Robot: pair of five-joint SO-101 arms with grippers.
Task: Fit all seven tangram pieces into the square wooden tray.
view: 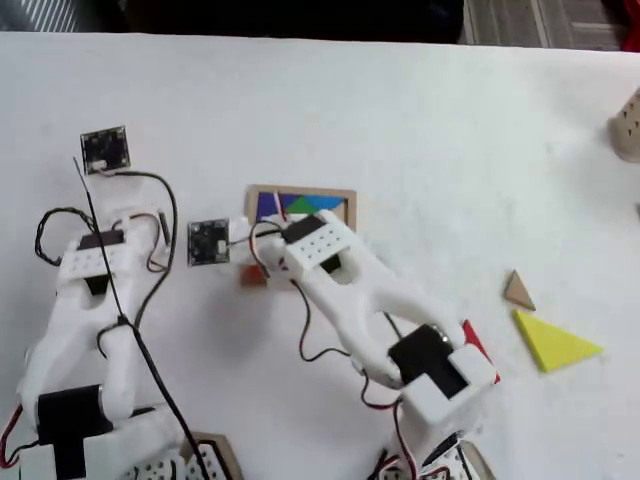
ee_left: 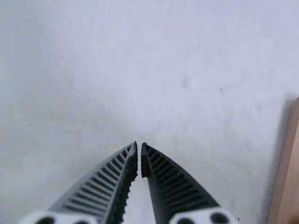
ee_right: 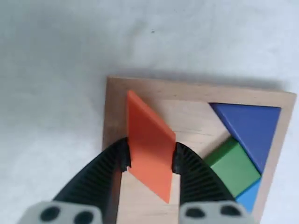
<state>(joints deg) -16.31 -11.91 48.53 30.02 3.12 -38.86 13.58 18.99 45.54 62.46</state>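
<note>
Parallelogram point(ee_right: 149, 144), orange, pinched between right fingers point(ee_right: 108, 170) above tray point(ee_right: 112, 105); left fingers point(ee_left: 114, 179) pressed together.

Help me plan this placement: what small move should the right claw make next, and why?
Probably lower the orange piece onto the bare wood of the tray: the right claw grips it over that open area, clear of the blue triangle and green piece already seated.

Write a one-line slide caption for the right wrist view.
Right tool grips an orange parallelogram over the wooden tray, which holds a blue triangle and green square.
</note>
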